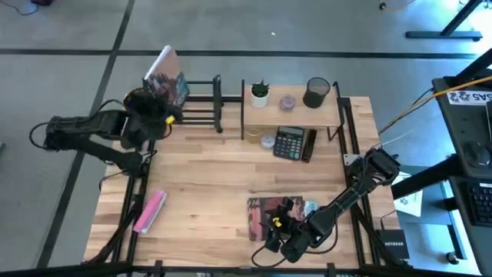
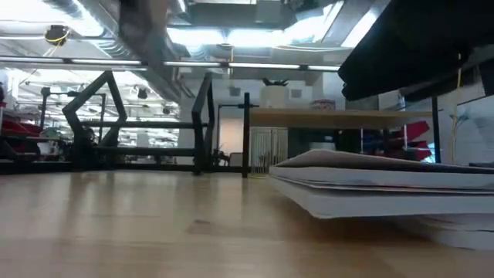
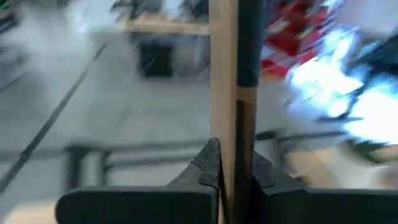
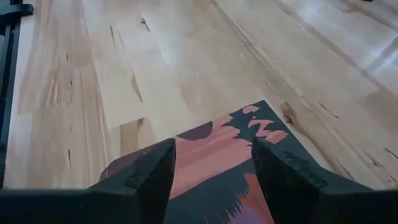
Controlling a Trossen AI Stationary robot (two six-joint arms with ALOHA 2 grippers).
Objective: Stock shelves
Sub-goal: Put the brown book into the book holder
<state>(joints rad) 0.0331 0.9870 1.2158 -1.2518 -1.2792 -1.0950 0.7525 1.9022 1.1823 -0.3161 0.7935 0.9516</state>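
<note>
My left gripper (image 1: 161, 101) is shut on a thin book (image 1: 166, 71) and holds it on edge above the left end of the low black rack (image 1: 198, 105). In the left wrist view the book (image 3: 225, 74) shows edge-on between my fingers. The wooden shelf (image 1: 292, 114) stands to the rack's right. Near the table's front edge lies a second book (image 1: 257, 211) with a red and dark cover (image 4: 211, 146). My right gripper (image 1: 278, 221) is open over it, one finger on each side of the cover's corner. My left gripper pinches the thin book's lower edge (image 3: 229, 155) between its two fingers (image 3: 208, 167), which lie flat against the two covers. The book stands upright out of the fingers, lifted clear above the rack. My right gripper: whether its fingers touch the lying book, I cannot tell.
On the shelf's top board stand a small potted plant (image 1: 260, 92), a small round thing (image 1: 287, 101) and a black cup (image 1: 316, 91); a calculator (image 1: 289, 143) lies under it. A pink packet (image 1: 150, 210) lies near the front left. Bare wood lies mid-table.
</note>
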